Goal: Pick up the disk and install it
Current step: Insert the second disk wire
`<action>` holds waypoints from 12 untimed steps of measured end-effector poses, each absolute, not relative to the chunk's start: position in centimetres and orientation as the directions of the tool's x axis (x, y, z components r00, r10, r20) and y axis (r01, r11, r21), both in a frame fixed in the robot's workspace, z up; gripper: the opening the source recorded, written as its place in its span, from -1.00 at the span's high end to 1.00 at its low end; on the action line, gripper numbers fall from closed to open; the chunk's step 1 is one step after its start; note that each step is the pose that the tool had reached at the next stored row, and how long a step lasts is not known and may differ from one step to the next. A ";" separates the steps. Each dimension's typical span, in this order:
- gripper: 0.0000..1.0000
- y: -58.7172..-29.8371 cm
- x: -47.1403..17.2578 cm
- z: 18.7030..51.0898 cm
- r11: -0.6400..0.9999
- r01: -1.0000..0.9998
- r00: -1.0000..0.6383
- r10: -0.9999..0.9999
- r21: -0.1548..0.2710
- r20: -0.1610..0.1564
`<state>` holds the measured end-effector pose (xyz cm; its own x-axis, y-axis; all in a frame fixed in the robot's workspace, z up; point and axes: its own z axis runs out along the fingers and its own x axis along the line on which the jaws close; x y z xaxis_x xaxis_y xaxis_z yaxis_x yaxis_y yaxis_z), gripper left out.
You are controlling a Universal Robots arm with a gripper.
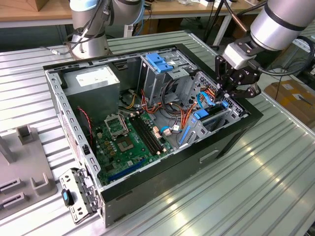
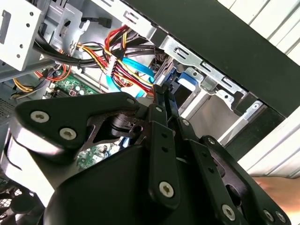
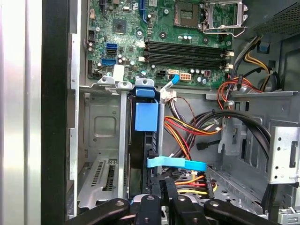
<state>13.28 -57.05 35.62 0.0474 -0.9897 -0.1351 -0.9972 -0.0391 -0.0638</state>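
The disk (image 1: 209, 119) stands on edge in the bay at the case's front corner, on the exterior view's right, its blue rails showing. In the first wrist view the disk (image 3: 146, 140) is a dark upright slab with a blue tab, set between the bay's grey walls. My gripper (image 1: 227, 93) hangs just above that bay. Its black fingers are drawn together in both wrist views, and the tips (image 3: 165, 185) (image 2: 161, 91) sit at the disk's near end by a blue rail (image 2: 187, 78). I cannot tell whether they clamp it or only touch it.
The open computer case (image 1: 231, 142) lies on a ribbed metal table. Inside are a motherboard (image 1: 128, 140), a grey power-supply box (image 1: 93, 81), a cage with a blue latch (image 1: 160, 61) and bundled cables (image 3: 187, 126). A second arm's base (image 1: 88, 34) stands behind.
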 end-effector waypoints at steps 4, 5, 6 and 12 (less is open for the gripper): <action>0.68 -57.1 13.2 35.5 -0.039 -0.997 0.047 -0.990 -0.064 -0.134; 0.68 -57.1 13.2 35.5 -0.039 -0.997 0.047 -0.990 -0.064 -0.134; 0.68 -57.2 13.2 35.5 -0.039 -0.997 0.047 -0.990 -0.064 -0.134; 0.68 -57.6 13.0 35.4 -0.039 -0.997 0.047 -0.990 -0.064 -0.134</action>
<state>12.99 -57.62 35.38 0.0475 -0.9899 -0.1338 -0.9972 -0.0392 -0.0637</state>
